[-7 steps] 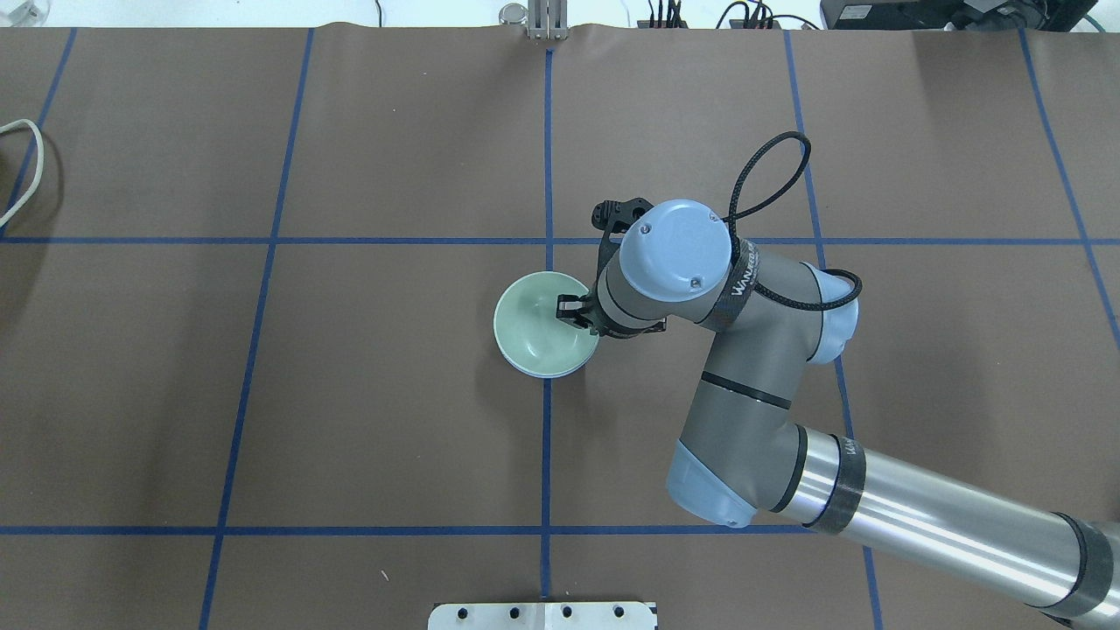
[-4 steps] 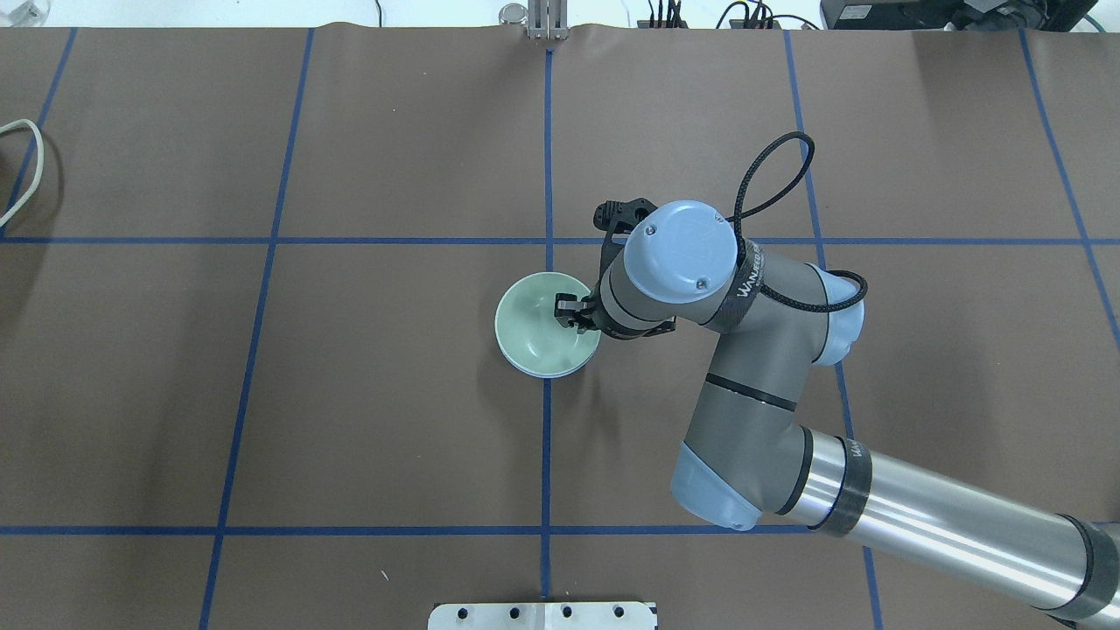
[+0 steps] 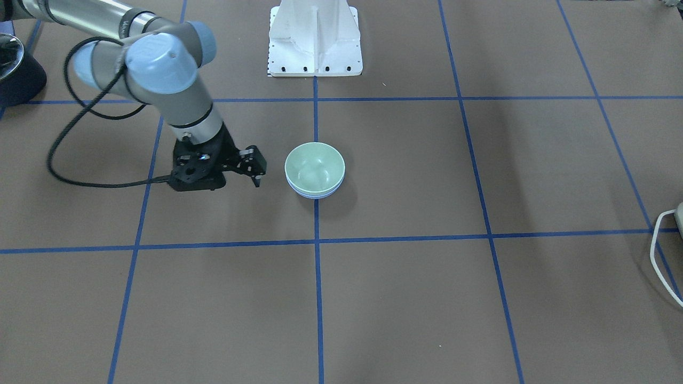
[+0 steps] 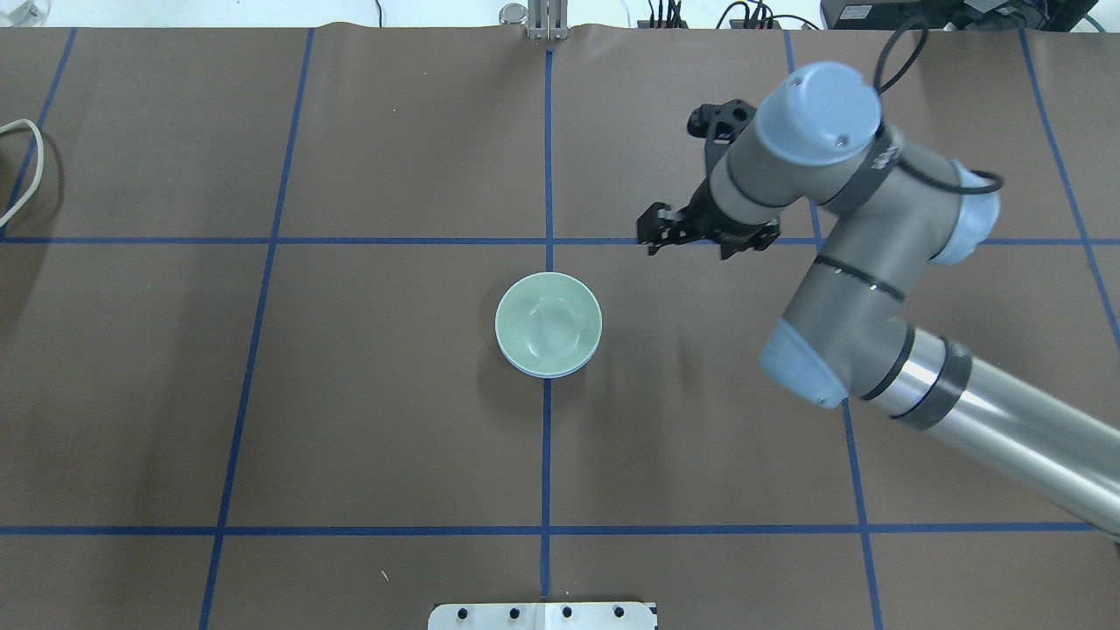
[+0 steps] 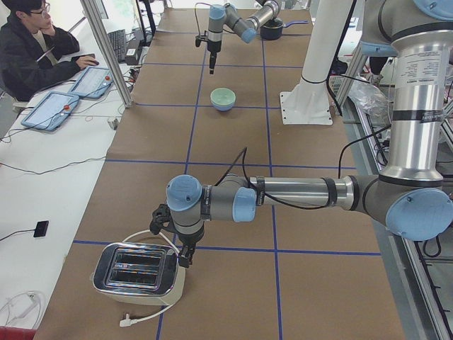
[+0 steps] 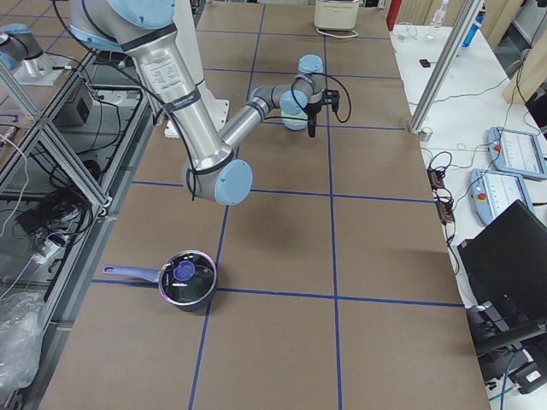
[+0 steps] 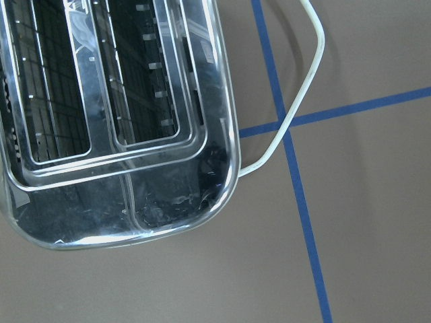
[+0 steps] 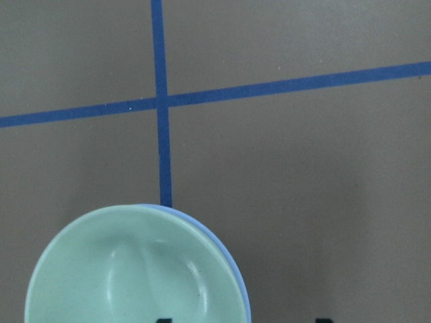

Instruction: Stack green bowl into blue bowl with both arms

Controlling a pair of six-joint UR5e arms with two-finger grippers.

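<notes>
Overhead exterior view: we see the small pale mint-green glossy bowl [image 4: 547, 319] at the frame's centre, nested in the periwinkle-blue glossy bowl [image 3: 315, 194], which shows only a thin rim beneath. We judge the stack done. The right arm's black two-finger gripper [image 4: 654, 245] hangs to the upper right, well apart from the bowls. Its wrist view shows the tips spread and empty. The left gripper [image 5: 185, 258] hovers by a chrome toaster [image 5: 136, 268], lower left in the exterior left view; it is empty, but we cannot tell whether it is open or closed.
</notes>
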